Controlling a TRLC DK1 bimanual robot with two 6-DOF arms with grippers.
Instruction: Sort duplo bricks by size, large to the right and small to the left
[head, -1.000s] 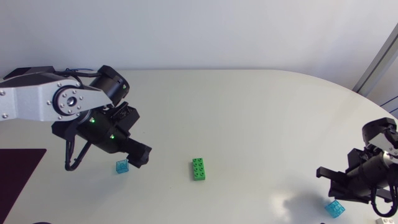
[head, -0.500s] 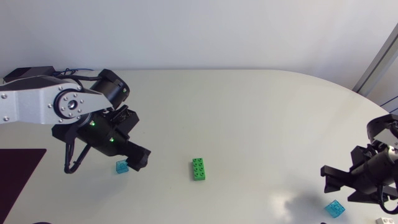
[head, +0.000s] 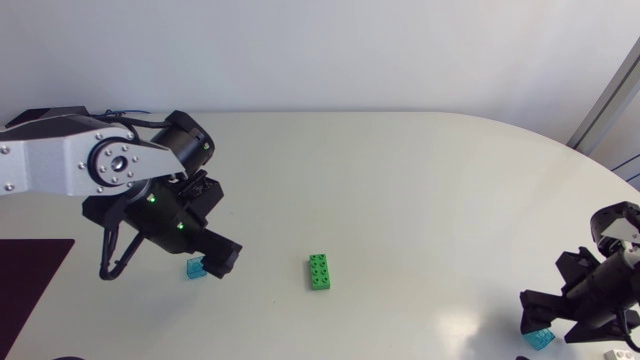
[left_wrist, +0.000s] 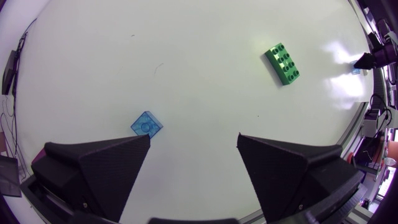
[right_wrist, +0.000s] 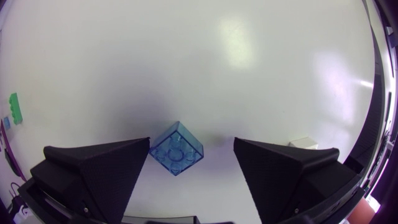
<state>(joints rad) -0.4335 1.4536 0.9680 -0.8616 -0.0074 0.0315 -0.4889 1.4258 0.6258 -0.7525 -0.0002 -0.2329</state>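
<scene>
The right gripper (right_wrist: 192, 143) stood spread with a blue brick (right_wrist: 176, 147) between its fingers, seemingly needing only to close, while the left gripper (left_wrist: 194, 137), likewise spread, had a second blue brick (left_wrist: 147, 124) just ahead of one finger.

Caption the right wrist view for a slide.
Right gripper open around a blue brick; white brick beside it, green brick far off.

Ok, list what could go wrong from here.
1. The blue brick sits hard by one finger of the open right gripper, off-centre; closing may shove or twist it.
2. The white brick lies near the other finger and could get knocked.
3. The small blue brick lies ahead of one finger of the open left gripper, not between; descending may hit it.
</scene>
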